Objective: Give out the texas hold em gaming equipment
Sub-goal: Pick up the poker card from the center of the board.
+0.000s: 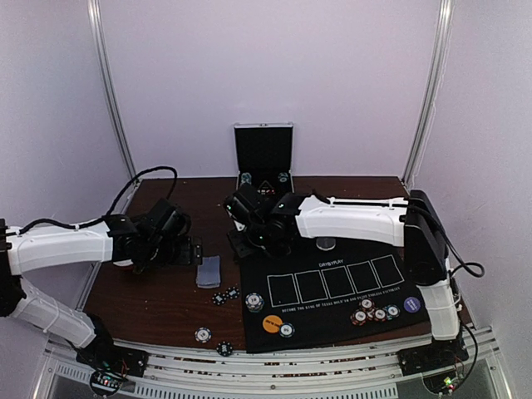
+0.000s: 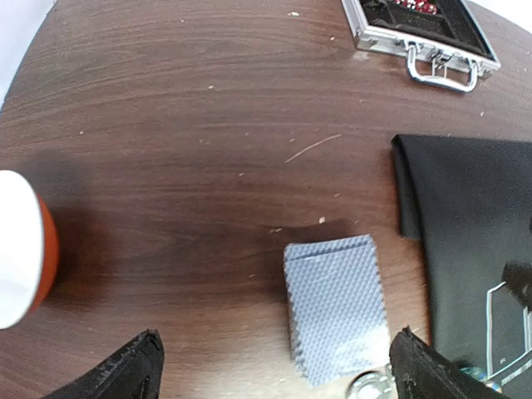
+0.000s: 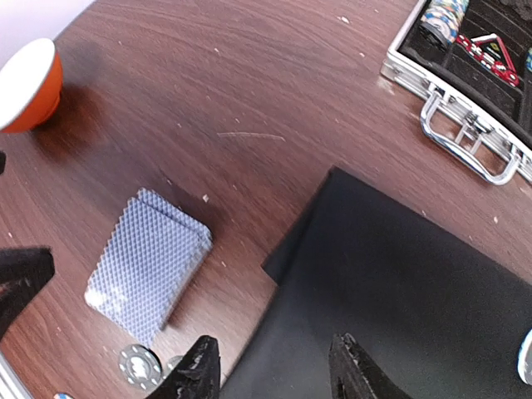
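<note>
At the left gripper point(image 2: 278, 374): fingers spread wide, holding nothing, framing the card deck point(image 2: 337, 307) from above.
Deck: flat on bare wood beside the black mat point(image 2: 465, 208), probably a set-down share.
Right gripper point(image 3: 274, 370): partly open, empty, over the mat's edge.
Nearby: loose chips point(image 1: 233, 293) near the deck; orange-and-white bowl point(image 2: 21, 249) and case point(image 2: 416, 37) well apart.

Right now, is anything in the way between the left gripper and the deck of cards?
No, nothing visible is. The left gripper hangs open right by the card deck, which lies flat on the wooden table with nothing on top of it.

White arms point(image 1: 62, 248), black grippers point(image 2: 278, 370), black cables point(image 1: 150, 174)
</note>
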Action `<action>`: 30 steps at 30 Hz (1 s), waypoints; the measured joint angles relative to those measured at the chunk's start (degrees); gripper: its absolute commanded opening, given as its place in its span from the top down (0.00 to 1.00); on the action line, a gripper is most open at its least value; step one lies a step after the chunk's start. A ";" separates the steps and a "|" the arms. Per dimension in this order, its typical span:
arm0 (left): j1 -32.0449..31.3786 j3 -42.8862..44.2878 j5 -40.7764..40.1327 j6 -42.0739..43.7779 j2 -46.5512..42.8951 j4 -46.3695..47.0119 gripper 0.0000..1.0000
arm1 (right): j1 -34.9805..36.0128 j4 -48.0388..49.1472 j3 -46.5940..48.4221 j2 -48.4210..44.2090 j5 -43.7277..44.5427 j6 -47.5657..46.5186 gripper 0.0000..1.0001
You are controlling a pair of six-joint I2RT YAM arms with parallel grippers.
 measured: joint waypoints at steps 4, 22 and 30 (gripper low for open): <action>-1.60 2.49 -1.03 -2.82 4.98 0.11 0.02 | -0.39 1.09 -5.29 -3.54 0.28 0.22 0.52; -4.31 3.34 0.24 -2.75 16.39 6.95 0.02 | -3.78 5.79 -16.63 -10.05 -0.57 2.23 0.51; -4.31 3.65 2.08 -1.22 19.26 8.17 0.02 | -3.78 5.79 -16.76 -10.05 -0.57 2.23 0.51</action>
